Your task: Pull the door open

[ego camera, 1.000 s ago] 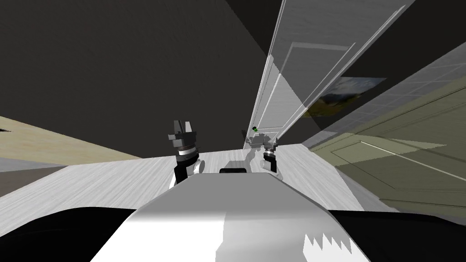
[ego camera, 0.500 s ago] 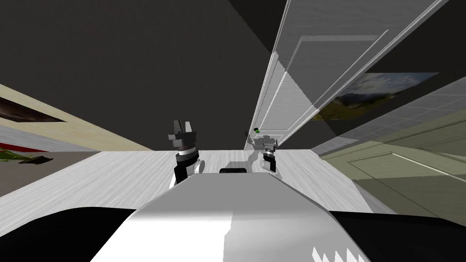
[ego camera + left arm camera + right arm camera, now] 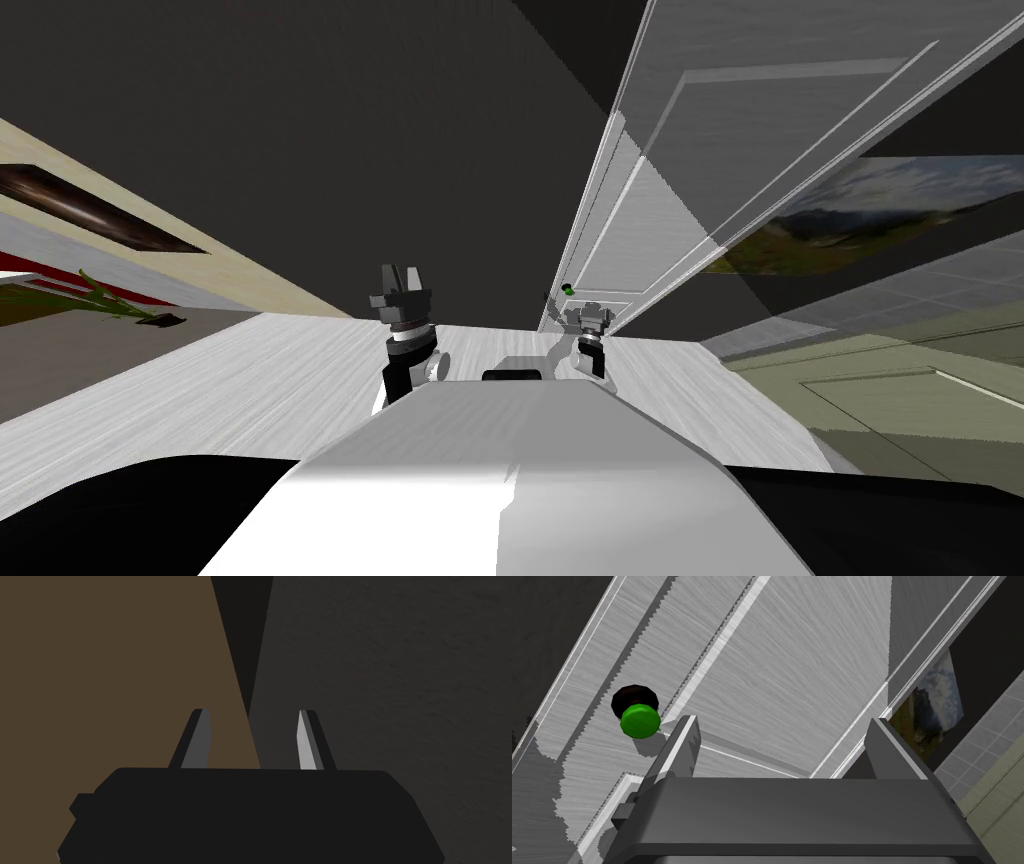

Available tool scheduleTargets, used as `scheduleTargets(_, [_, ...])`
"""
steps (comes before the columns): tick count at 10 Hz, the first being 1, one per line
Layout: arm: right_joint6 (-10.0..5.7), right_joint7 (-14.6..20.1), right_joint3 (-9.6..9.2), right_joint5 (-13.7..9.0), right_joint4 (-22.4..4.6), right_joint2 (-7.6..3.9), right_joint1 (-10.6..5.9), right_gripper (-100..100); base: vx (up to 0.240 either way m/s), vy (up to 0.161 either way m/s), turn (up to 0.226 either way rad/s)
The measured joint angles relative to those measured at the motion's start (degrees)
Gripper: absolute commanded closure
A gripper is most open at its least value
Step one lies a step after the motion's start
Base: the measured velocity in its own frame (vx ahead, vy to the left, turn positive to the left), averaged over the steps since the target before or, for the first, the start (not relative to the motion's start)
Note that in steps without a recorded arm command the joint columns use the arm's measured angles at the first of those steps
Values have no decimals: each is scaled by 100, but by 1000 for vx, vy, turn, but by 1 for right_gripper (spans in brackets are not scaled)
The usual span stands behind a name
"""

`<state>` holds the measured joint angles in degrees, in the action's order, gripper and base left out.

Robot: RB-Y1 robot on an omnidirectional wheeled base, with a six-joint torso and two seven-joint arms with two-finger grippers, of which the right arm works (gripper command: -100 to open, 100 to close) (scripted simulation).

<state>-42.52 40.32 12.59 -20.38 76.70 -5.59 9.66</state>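
Observation:
A pale grey panelled door (image 3: 640, 235) (image 3: 792, 676) stands ahead on the right, seen at a slant. Its round green knob (image 3: 567, 288) (image 3: 640, 721) sits on a dark base near the door's edge. My right gripper (image 3: 592, 318) (image 3: 782, 726) is open close to the door, and the knob lies just outside one finger (image 3: 679, 743), not between the two. My left gripper (image 3: 401, 275) (image 3: 252, 718) is raised in front of a dark wall, open and holding nothing.
A dark wall (image 3: 300, 150) fills the space ahead on the left. A landscape picture (image 3: 860, 215) hangs on the wall to the right of the door. An olive-coloured panelled surface (image 3: 900, 390) lies low on the right. Pale floor (image 3: 250, 370) spreads around me.
The whole head view has swung: the door looms larger and further right, and a beige wall with a plant has come in at the left. Both arms keep their pose.

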Motion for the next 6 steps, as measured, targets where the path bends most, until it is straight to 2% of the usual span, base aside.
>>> scheduleTargets(3, [-70, 301, 80, -140, -436, 13, -194, -100, -6, -127, 198])
scheduleTargets(4, [-68, 401, 100, -186, -495, 32, -202, -100, -21, -128, 206])
scheduleTargets(6, [-108, 566, 135, -253, -710, 31, -284, -100, -19, -80, 101])
